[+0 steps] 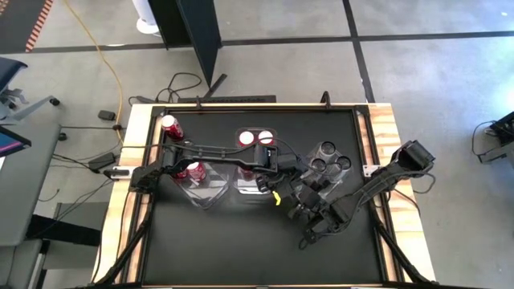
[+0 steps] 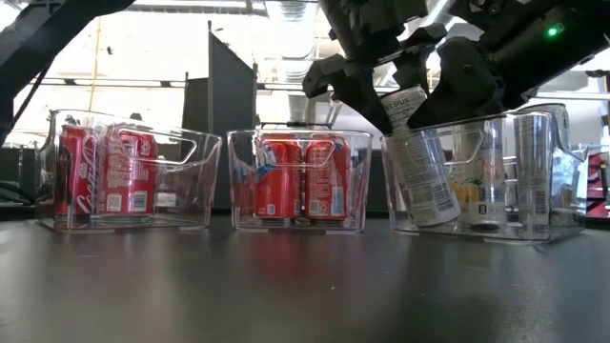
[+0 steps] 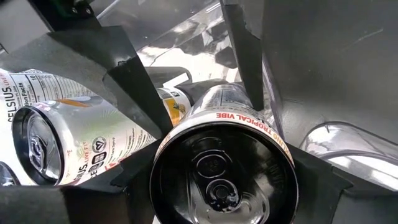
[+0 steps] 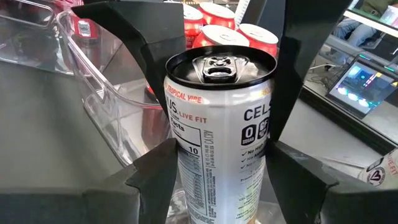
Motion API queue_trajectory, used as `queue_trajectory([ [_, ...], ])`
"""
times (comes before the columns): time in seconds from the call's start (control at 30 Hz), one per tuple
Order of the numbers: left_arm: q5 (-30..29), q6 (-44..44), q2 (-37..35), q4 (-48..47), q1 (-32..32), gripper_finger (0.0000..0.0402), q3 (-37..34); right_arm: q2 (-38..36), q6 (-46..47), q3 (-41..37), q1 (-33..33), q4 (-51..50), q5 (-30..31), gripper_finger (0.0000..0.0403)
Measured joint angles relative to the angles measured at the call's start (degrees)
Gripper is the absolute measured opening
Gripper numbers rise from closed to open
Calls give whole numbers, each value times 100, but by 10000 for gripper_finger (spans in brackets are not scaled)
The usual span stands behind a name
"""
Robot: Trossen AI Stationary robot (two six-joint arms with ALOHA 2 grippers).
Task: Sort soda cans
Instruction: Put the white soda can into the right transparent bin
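Silver-white slim soda can with black rim (image 4: 217,130): pinched between right gripper (image 4: 221,155) fingers, over the clear plastic bin on the right (image 2: 562,205). Second silver-white slim soda can (image 3: 224,168): clamped between left gripper (image 3: 205,124) fingers, same bin. Red soda cans (image 2: 300,176): upright in clear middle bin (image 2: 357,181) and clear left bin (image 2: 195,181).

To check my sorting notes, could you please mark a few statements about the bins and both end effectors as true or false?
1. The left bin holds red cans. True.
2. The middle bin holds silver cans. False: the middle bin holds red soda cans.
3. The right end effector grips a white can. True.
4. The left end effector is empty. False: the left end effector grips a black-topped can.
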Motion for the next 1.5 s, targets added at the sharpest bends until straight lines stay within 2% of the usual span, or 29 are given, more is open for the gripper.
queue_trajectory([
  [0.73, -154, -80, -11, 98, -11, 260, 7, -7, -43, -2, 15, 24, -296, 255],
  [0.93, -177, -222, -15, 138, -20, 314, 19, -2, 12, -2, 15, 39, -310, 255],
  [1.5, -802, -301, -81, 136, -118, 319, 24, -64, 338, -2, 52, -107, -251, 255],
])
